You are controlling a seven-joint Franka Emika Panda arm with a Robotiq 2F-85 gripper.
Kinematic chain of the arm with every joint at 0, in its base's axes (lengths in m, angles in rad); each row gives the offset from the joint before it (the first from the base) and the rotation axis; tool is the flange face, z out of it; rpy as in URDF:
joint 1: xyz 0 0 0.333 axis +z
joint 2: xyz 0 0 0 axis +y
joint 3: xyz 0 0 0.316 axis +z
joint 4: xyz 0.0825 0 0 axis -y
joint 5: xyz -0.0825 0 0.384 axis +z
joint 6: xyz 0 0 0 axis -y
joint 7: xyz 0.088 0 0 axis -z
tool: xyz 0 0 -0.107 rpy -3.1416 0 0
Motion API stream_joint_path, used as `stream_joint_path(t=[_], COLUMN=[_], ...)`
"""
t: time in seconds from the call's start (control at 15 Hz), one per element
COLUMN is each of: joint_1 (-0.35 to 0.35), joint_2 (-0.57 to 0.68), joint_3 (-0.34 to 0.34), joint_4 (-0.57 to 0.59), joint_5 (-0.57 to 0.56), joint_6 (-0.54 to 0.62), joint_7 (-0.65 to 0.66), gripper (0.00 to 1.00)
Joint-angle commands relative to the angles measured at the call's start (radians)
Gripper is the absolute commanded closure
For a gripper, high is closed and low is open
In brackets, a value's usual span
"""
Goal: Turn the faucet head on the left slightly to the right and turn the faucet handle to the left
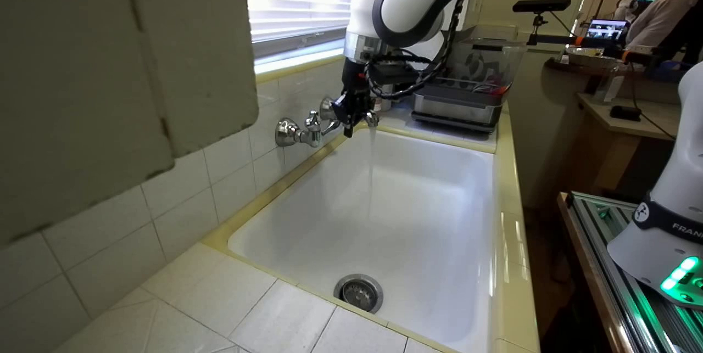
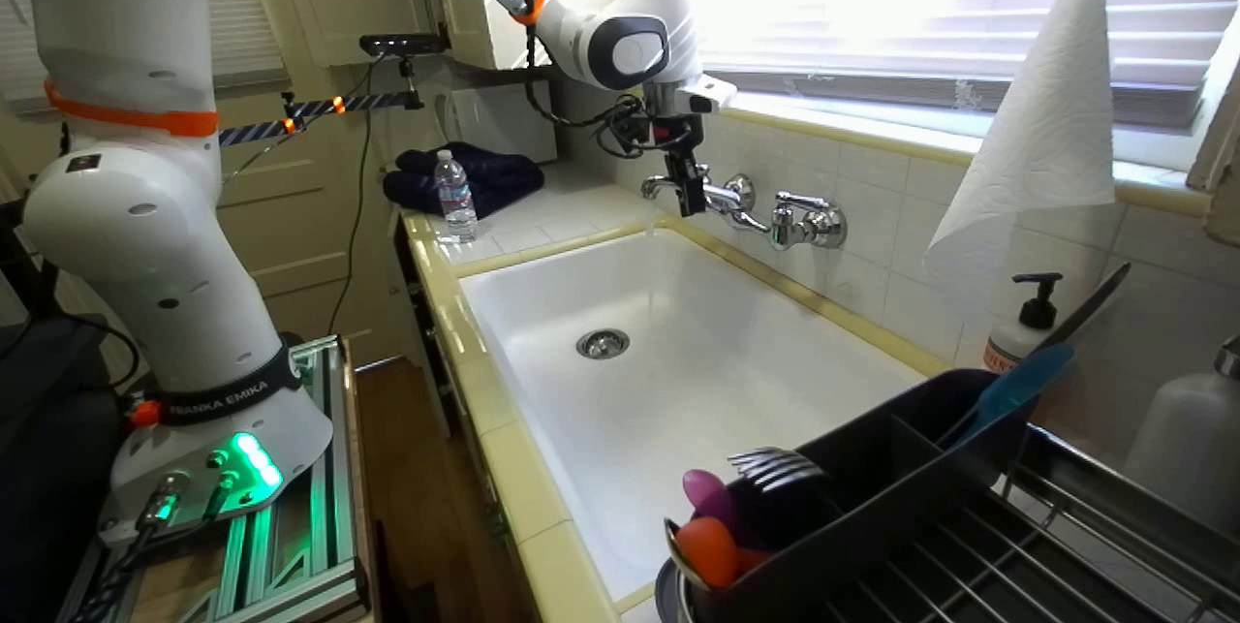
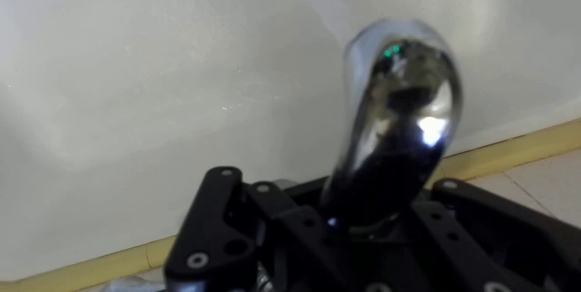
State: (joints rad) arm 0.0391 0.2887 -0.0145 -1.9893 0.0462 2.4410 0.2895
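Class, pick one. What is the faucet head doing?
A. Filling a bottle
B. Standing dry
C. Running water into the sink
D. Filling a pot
C: in an exterior view a thin stream of water falls from the faucet head into the white sink.

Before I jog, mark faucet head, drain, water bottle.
Faucet head [image 3: 404, 115]: wrist view, on its curved top.
Drain [image 1: 358, 293]: in an exterior view, on its strainer.
Water bottle [image 2: 456, 199]: in an exterior view, on its label.

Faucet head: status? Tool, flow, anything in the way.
Tool straddles faucet head, grip unclear. Water running from it into sink. Nothing seen blocking its tip.
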Motion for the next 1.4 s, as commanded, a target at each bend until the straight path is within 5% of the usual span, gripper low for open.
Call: stream_joint_path(t=[0.0, 0.13, 0.27, 0.87, 1.33], joint_1=[0.044, 0.047, 0.051, 0.069, 0.087], joint_2=[0.011, 0.008, 0.004, -0.025, -0.072], joint_3=[0.023, 0.022, 0.020, 0.011, 0.007], joint_4=[0.047, 0.044, 0.040, 0.019, -0.020], joint_5=[0.003, 0.000, -0.006, -0.049, -0.103], joint_6=[0.037, 0.042, 0.046, 0.038, 0.033], joint_7=[0.048, 0.052, 0.058, 0.095, 0.143], gripper=[0.96, 0.71, 0.65, 0.00, 0.00])
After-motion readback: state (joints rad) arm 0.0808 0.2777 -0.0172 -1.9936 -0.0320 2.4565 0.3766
